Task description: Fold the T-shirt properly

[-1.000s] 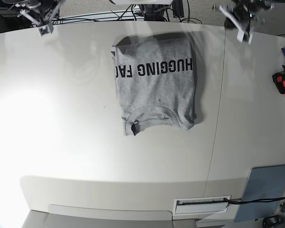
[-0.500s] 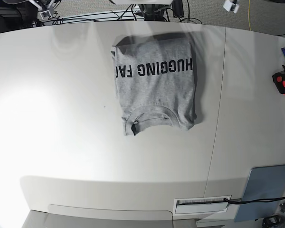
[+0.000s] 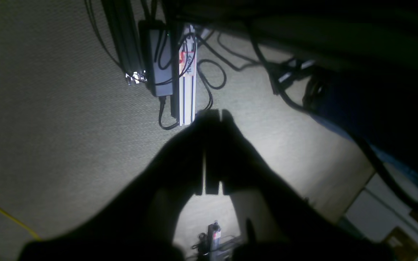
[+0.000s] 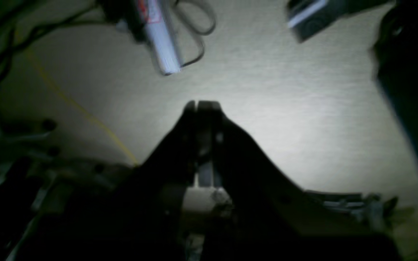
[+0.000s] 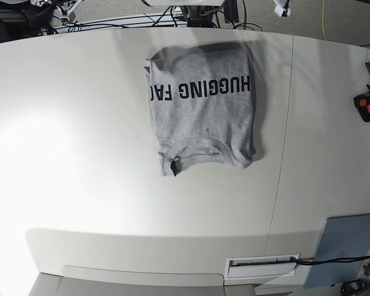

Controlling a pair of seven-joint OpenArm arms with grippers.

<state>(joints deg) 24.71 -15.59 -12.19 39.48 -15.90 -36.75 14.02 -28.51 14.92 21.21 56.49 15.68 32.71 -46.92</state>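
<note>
A: T-shirt [image 5: 202, 108] lies flat on the white counter [image 5: 68, 154], toward its far middle. Folded to a compact rectangle, lettered side up, ribbed collar on the near edge, black lettering across the far half.

B: Handling properties?

A: Judged from the drape: soft heather-grey cotton knit, light, no stiffness at all. It will sag from any pinch point and stacked layers may slide over each other. Not fragile. The counter looks smooth, so the bundle could skate if pushed sideways.

B: Grasp points?

A: If another fold is wanted, pinch the two corners of one short edge, all layers together, one hand per corner. A single middle pinch would likely bunch the cloth. Avoid the collar; the rib is thicker and sits off-centre.

B: State of the hands?

A: Left hand [image 3: 214, 115] has its jaws pressed together with nothing between them, hanging over the carpeted floor and cables, off the counter. Right hand [image 4: 201, 105] the same: jaws together, holding nothing, over the floor. Both well apart from the shirt.

B: Progress?

A: The fold looks finished, or nearly so.
</note>
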